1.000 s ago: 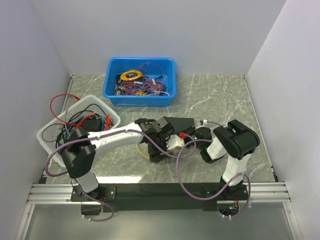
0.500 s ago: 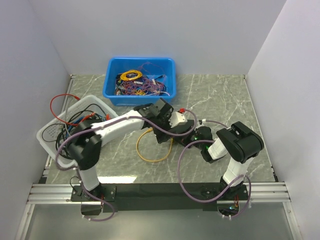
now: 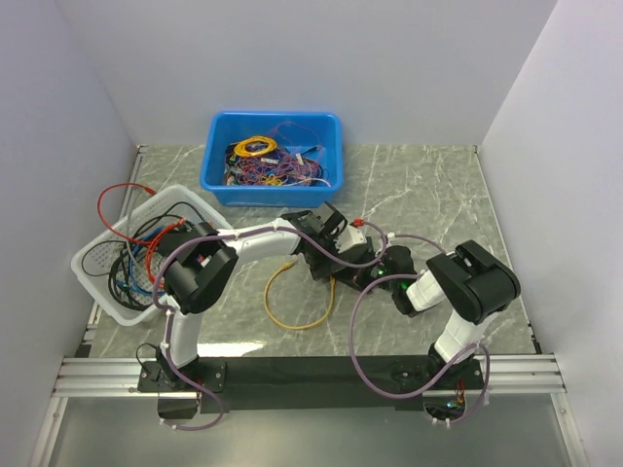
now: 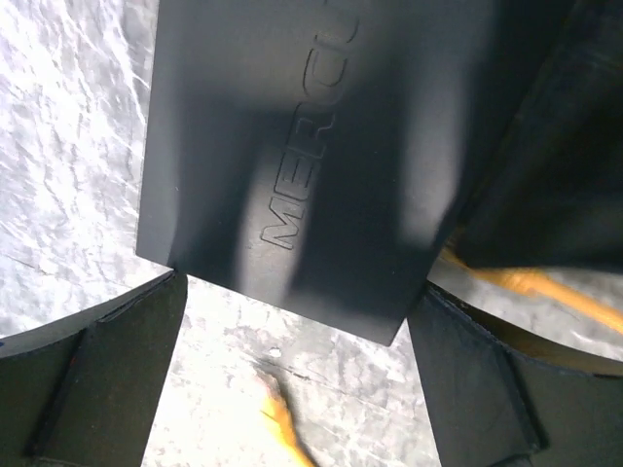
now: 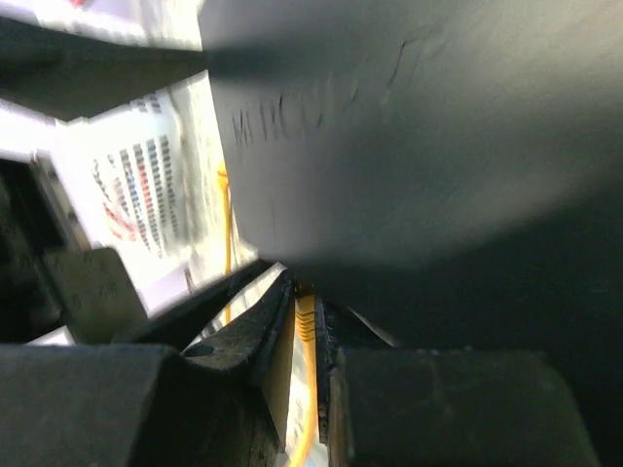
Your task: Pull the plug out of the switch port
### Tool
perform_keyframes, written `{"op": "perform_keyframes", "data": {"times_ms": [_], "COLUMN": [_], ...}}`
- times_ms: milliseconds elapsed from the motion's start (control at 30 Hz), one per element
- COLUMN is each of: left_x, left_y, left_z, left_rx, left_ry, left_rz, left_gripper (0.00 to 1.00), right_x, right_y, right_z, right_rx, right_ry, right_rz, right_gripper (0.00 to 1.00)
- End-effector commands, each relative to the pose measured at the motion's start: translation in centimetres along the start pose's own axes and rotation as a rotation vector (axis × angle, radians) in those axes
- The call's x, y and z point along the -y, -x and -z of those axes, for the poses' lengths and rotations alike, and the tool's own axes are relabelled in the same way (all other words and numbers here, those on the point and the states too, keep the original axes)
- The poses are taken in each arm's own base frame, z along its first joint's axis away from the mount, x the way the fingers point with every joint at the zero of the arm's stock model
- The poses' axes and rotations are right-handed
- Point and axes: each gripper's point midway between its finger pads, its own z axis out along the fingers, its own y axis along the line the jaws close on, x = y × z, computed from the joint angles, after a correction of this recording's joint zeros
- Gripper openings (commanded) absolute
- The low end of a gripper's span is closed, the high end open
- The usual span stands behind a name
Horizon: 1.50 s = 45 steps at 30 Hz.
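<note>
My left end effector point(image 4: 297, 287) is spread wide, its two fingers either side of a corner of the switch point(image 4: 292, 117) and gripping nothing. My right end effector point(image 5: 304, 292) is clenched on the yellow plug point(image 5: 305, 326), right at the edge of the switch. The switch lies flat near the middle of the table point(image 3: 419, 185). In the top view it is mostly buried under both of my wrists, which meet over it and block the sight of its sockets. From the plug the yellow cable point(image 3: 277, 311) runs out in a loose loop over the marble toward my bases. At the far edge stands a blue bin point(image 3: 273, 195) holding a tangle of thin wires point(image 3: 277, 161), yellow, red and purple, well apart from the switch. On my left sits a white basket point(image 3: 97, 261), tilted against the side wall, with black, blue and red cords point(image 3: 146, 243) heaped inside and one red cord point(image 3: 117, 195) arching over its rim. The right wrist view is blurred.
</note>
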Motion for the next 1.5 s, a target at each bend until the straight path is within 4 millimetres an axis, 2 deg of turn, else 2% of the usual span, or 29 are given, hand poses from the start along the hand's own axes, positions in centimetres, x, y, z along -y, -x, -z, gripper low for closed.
{"op": "perform_keyframes", "data": {"times_ms": [0, 33, 133, 233, 367, 400, 433, 467, 500, 533, 567, 600, 633, 667, 733, 767, 867, 967, 1033, 1100, 1133, 1200, 1300, 1400, 1433, 1467], "left_x": [-2.5, -2.6, -2.7, -2.6, -2.2, -2.2, -1.7, -1.5, -1.9, -1.2, -0.6, -0.2, 0.8, 1.7, 2.9, 3.2, 4.6, 6.1, 7.6, 9.3, 9.8, 10.5, 9.8, 8.0, 7.4, 6.7], "left_y": [1.1, 1.0, 0.9, 1.2, 2.0, 2.3, 2.8, 3.1, 4.1, 3.8, 5.0, 5.7, 5.2, 6.7, 7.0, 8.0, 9.4, 10.7, 11.2, 11.3, 11.3, 11.4, 10.8, 10.6, 10.9, 10.9], "left_z": [-0.9, -1.0, -1.4, -1.4, -0.3, 0.7, 1.4, 2.2, 4.1, 5.2, 6.7, 8.7, 10.0, 12.4, 14.7, 16.6, 20.1, 22.4, 22.8, 22.8, 22.9, 22.2, 20.3, 19.0, 18.8, 18.7], "left_rx": [0.020, 0.016, 0.010, 0.017, 0.040, 0.051, 0.071, 0.085, 0.125, 0.112, 0.157, 0.187, 0.169, 0.235, 0.258, 0.304, 0.389, 0.467, 0.481, 0.471, 0.471, 0.461, 0.414, 0.399, 0.407, 0.401], "left_ry": [0.115, 0.115, 0.116, 0.099, 0.062, 0.043, 0.001, -0.019, -0.030, -0.066, -0.121, -0.148, -0.196, -0.257, -0.321, -0.336, -0.416, -0.467, -0.495, -0.541, -0.554, -0.547, -0.470, -0.354, -0.321, -0.280], "left_rz": [0.029, 0.035, 0.045, 0.054, 0.060, 0.063, 0.066, 0.069, 0.071, 0.074, 0.062, 0.049, 0.039, 0.018, 0.012, -0.001, -0.013, -0.044, -0.070, -0.103, -0.110, -0.126, -0.111, -0.078, -0.072, -0.061], "left_gripper": [0.99, 0.99, 0.99, 0.99, 0.99, 0.99, 0.99, 0.99, 0.99, 0.99, 0.99, 0.99, 0.99, 0.99, 0.99, 0.99, 0.99, 0.99, 0.99, 0.99, 0.99, 0.99, 0.99, 0.98, 0.90, 0.77], "right_x": [0.9, 1.4, 1.5, 0.7, -0.1, -0.5, 0.0, -1.6, -2.2, -2.2, -4.5, -5.4, -6.5, -8.7, -11.3, -12.4, -15.9, -19.4, -21.8, -23.1, -24.1, -24.8, -25.8, -26.3, -26.2, -26.2], "right_y": [-2.0, -2.4, -2.6, -2.6, -1.7, -1.3, -0.5, 0.6, 1.4, 2.8, 4.3, 5.4, 6.8, 7.8, 8.9, 9.9, 11.2, 11.9, 12.3, 12.6, 12.9, 13.1, 13.3, 13.4, 13.4, 13.3], "right_z": [1.2, 1.6, 2.4, 2.8, 3.5, 3.7, 4.1, 4.7, 5.2, 5.8, 7.0, 7.8, 8.9, 10.4, 12.2, 13.5, 15.8, 17.4, 18.5, 19.0, 19.5, 19.8, 20.4, 20.9, 21.0, 21.1], "right_rx": [-0.100, -0.117, -0.122, -0.122, -0.086, -0.067, -0.027, 0.030, 0.072, 0.142, 0.222, 0.280, 0.353, 0.425, 0.491, 0.563, 0.643, 0.694, 0.724, 0.745, 0.761, 0.776, 0.791, 0.806, 0.808, 0.811], "right_ry": [-0.042, -0.068, -0.082, -0.069, -0.084, -0.083, -0.124, -0.094, -0.095, -0.149, -0.109, -0.111, -0.131, -0.086, -0.057, -0.051, 0.001, 0.074, 0.129, 0.146, 0.162, 0.174, 0.191, 0.206, 0.204, 0.206], "right_rz": [0.046, 0.047, 0.079, 0.113, 0.155, 0.164, 0.163, 0.192, 0.210, 0.220, 0.274, 0.293, 0.306, 0.342, 0.367, 0.387, 0.425, 0.444, 0.462, 0.473, 0.485, 0.490, 0.503, 0.505, 0.507, 0.507], "right_gripper": [0.00, 0.00, 0.00, 0.00, 0.00, 0.00, 0.00, 0.00, 0.00, 0.00, 0.00, 0.00, 0.00, 0.00, 0.00, 0.00, 0.00, 0.00, 0.00, 0.00, 0.00, 0.00, 0.00, 0.00, 0.00, 0.00]}}
